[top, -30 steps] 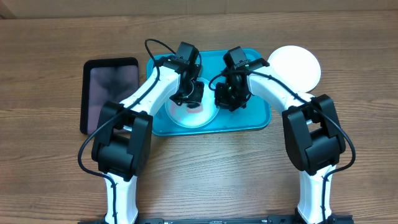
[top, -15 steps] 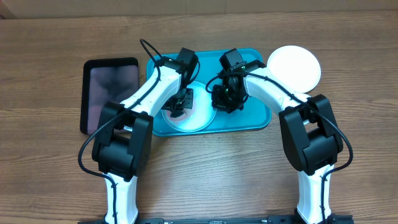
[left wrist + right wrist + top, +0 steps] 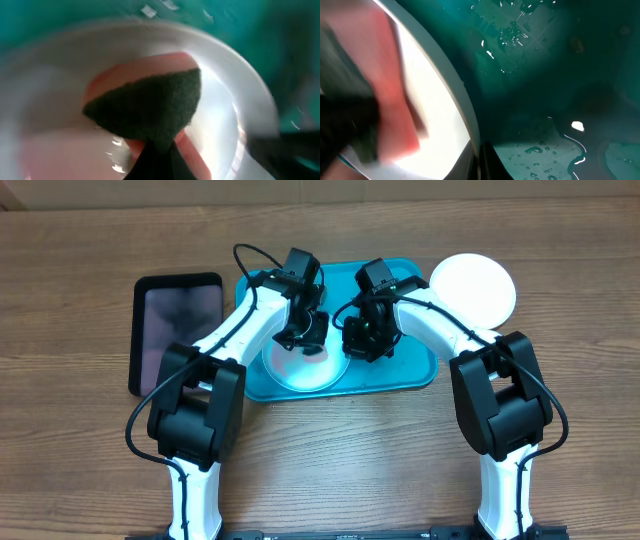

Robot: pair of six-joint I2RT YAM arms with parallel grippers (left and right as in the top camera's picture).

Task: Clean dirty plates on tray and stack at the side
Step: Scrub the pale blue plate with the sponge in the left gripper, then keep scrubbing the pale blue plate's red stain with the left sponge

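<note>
From overhead my arms hide much of the plate [image 3: 300, 372] on the tray [image 3: 415, 370]. The wrist views show my left gripper [image 3: 157, 150] clamping a sponge [image 3: 145, 107] and my right gripper [image 3: 481, 157] pinching the rim.

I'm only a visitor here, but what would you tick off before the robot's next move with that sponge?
1. Sponge gripped by left gripper: ok.
2. Sponge pressed on the plate: ok.
3. Plate lies inside the tray: ok.
4. Right gripper holding the plate's rim: cannot tell; it sits right at the rim.
5. Plate wiped clean: cannot tell, wrist views are blurred.
6. White plate waiting on the table beside the tray: ok.
</note>
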